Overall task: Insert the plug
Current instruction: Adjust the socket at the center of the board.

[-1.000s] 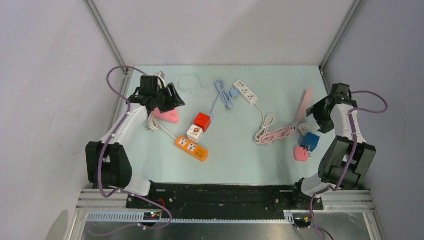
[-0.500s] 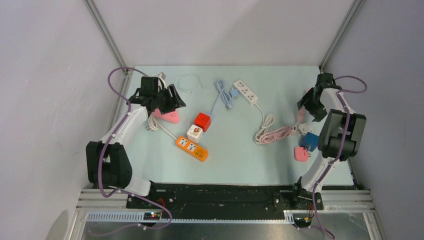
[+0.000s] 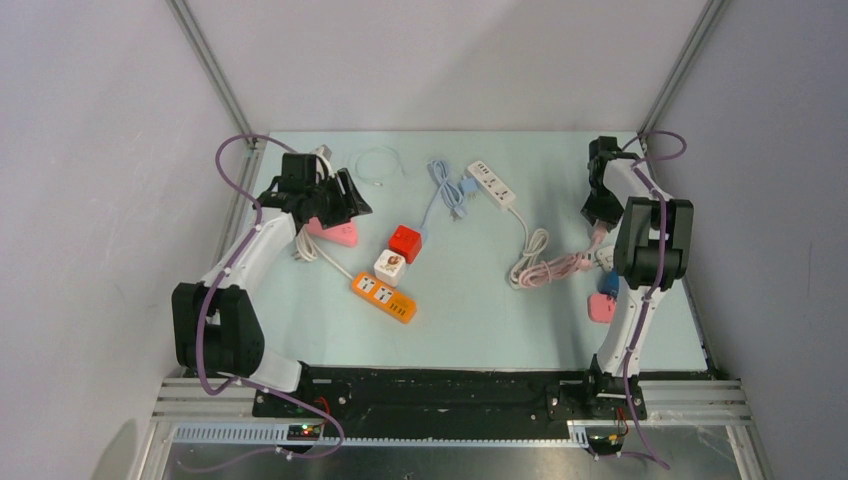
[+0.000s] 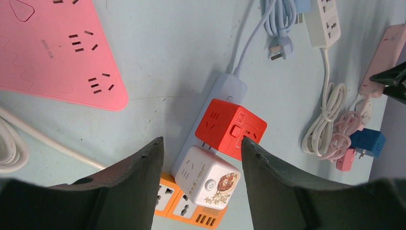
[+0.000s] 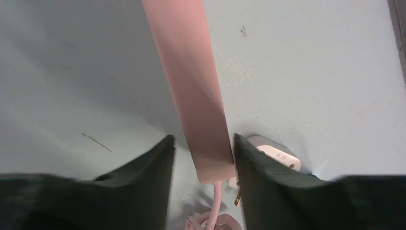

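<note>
Plug not yet picked up; the whole insertion is ahead of you.
Your right gripper (image 5: 203,143) straddles the cord end of the pink power strip (image 5: 191,72), but you cannot tell whether its jaws pinch it. The white plug (image 5: 275,154) lies just beside it, in no socket. Your left gripper (image 4: 201,143) hangs spread and empty. Lettering on the pink triangular board (image 4: 52,52) and the red characters on the white cube (image 4: 208,175) are too small to read.

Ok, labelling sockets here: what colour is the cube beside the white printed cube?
Red: the cube shows best in the left wrist view.
</note>
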Motion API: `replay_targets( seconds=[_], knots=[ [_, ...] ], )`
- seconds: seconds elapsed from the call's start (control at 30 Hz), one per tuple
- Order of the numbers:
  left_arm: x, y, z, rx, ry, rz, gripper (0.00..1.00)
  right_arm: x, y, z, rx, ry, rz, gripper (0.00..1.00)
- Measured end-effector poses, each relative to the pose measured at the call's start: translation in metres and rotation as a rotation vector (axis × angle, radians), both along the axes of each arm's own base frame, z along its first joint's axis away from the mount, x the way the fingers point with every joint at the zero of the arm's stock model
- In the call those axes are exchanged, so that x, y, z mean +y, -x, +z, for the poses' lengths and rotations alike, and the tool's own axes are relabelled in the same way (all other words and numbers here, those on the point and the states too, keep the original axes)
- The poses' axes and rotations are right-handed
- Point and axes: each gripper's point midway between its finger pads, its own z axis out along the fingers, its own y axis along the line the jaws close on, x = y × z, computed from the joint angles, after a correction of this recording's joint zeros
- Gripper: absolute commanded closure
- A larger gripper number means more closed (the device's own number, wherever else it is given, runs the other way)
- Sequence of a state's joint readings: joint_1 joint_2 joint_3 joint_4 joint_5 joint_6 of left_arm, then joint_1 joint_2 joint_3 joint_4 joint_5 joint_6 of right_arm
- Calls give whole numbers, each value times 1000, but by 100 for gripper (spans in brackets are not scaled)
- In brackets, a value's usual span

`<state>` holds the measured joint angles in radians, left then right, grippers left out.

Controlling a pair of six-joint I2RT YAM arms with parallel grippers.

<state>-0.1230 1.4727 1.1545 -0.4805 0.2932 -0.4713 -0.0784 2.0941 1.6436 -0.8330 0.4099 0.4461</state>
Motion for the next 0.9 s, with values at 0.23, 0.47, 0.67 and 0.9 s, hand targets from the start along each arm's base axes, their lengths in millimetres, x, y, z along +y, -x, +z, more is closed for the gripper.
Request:
replay_targets(
  seconds=[0.23,0.47,0.67,0.9],
  knots=[
    [0,0,0,0,0,0,35,-1,2,0,31,27,25,100],
    [-1,1,1,0,9,-8,35,23,5,2,70,87,96,100],
    [-5,5,0,7,27,-27,35,70,17,5,138,153,228,100],
    [-8,11,2,4,41,-41,35,95,32,4,232,284,352,100]
  ],
)
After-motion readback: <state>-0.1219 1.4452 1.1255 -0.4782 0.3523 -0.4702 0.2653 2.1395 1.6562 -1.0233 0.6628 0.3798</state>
